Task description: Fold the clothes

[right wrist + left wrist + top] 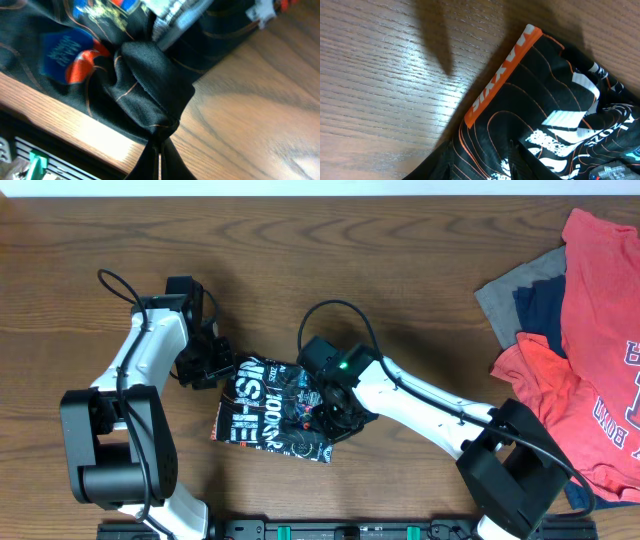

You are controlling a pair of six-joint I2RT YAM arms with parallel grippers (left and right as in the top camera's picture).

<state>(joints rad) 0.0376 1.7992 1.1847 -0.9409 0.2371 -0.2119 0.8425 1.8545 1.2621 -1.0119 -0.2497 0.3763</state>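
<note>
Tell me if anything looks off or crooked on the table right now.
Yes: the black jersey lies tilted in the middle, one corner bunched into a wad where the right gripper pinches it. The pile of red, grey and navy garments at the right is a loose, unfolded heap.

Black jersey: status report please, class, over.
Right gripper shut on black jersey fold. Left gripper at its orange-trimmed edge, grip unclear. Other clothes piled apart, nothing in the way.
</note>
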